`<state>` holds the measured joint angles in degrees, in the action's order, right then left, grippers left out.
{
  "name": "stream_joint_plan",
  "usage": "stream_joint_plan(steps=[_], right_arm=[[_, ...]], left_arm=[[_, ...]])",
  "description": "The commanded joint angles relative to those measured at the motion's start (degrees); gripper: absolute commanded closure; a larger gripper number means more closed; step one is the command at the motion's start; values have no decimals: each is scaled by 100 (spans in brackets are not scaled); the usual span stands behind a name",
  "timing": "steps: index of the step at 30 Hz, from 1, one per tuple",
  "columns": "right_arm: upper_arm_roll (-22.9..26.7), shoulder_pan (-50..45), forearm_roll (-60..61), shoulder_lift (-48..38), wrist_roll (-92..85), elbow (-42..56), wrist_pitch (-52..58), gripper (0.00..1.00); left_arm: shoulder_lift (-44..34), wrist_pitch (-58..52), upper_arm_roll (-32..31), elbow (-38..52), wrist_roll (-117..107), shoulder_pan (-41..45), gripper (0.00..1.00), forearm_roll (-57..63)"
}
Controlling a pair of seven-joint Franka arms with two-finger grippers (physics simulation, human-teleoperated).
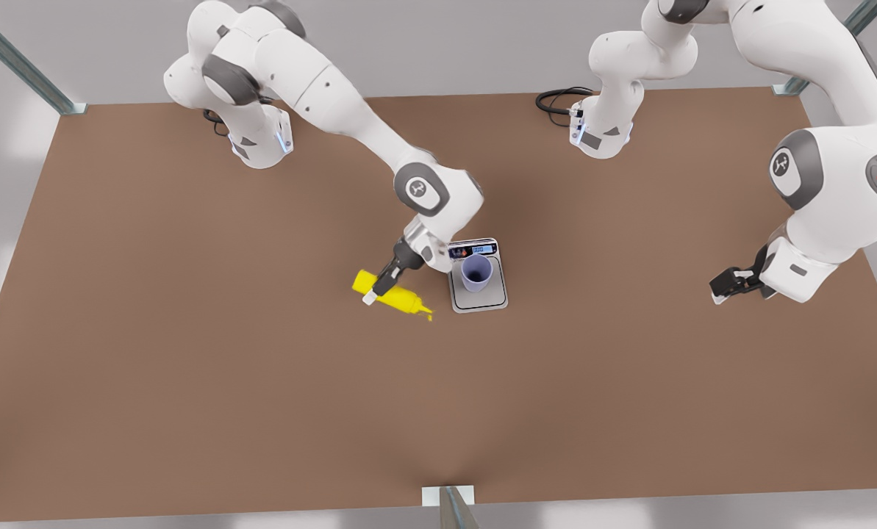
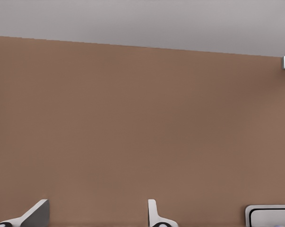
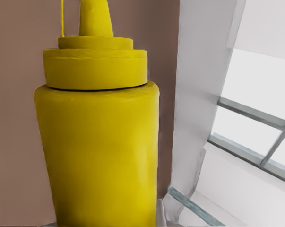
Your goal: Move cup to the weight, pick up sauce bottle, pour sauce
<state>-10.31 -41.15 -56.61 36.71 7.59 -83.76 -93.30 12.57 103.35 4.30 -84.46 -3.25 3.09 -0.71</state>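
One bottle [image 1: 398, 295] is clamped in my right fingers [image 1: 379, 285], tilted with its nozzle toward the cup [image 1: 476, 272] on the scale [image 1: 478, 297] just beside; my left fingers [image 1: 725, 285] wait apart, spread.

From my remote station: the sauce bottle [image 3: 99, 142] runs off the right wrist view's edge, nozzle tip cropped; its middle is in plain sight; the weight [image 2: 270, 215] is cut off.
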Motion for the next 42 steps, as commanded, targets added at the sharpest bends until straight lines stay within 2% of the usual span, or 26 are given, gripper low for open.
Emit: stream_joint_plan(steps=[1,3,5,9,15,18,21,24,27,30,31,33,35,38,42], right_arm=[[-6,107,167,-32,-3,-9,-109,43],[-6,221,299,-41,-12,-9,-206,43],[3,494,1020,-102,-109,0,-434,43],[3,1241,1854,-278,-1119,-44,-1102,43],[12,2541,3365,-357,-3948,-176,-2174,43],[12,3183,4174,-472,-5582,-685,-3052,43],[12,3798,5870,-480,-7568,-1300,-3949,43],[12,4220,7293,-401,-9107,-1573,-4257,43],[3,4484,8692,-226,-10532,-1644,-4231,43],[-23,4678,9861,-112,-11806,-1609,-3766,43],[-23,4721,10134,-67,-12140,-1617,-3564,43],[-498,5169,10547,187,-12650,-1626,-3344,43],[-770,5468,11046,451,-13282,-1626,-3002,43],[-788,5583,11936,689,-13916,-1644,-2298,43],[-841,5574,12323,908,-14215,-1714,-2095,43]], left_arm=[[0,1,0,0,0,-1,0,1],[0,1,0,0,0,-1,0,1],[0,1,0,0,0,-10,0,1],[0,1,0,0,0,-1,0,1],[0,1,0,0,0,-1,0,1],[0,1,0,0,0,-1,0,1],[0,9,0,0,0,-10,0,1],[26,36,0,0,0,-1,0,1],[26,45,0,0,0,-10,0,1],[26,45,0,0,0,-1,0,1],[26,45,0,0,0,-10,0,1],[17,36,0,0,0,-10,0,1],[17,45,0,0,0,-10,0,1],[35,45,0,0,0,-10,0,1],[35,45,0,0,0,-10,0,1]])
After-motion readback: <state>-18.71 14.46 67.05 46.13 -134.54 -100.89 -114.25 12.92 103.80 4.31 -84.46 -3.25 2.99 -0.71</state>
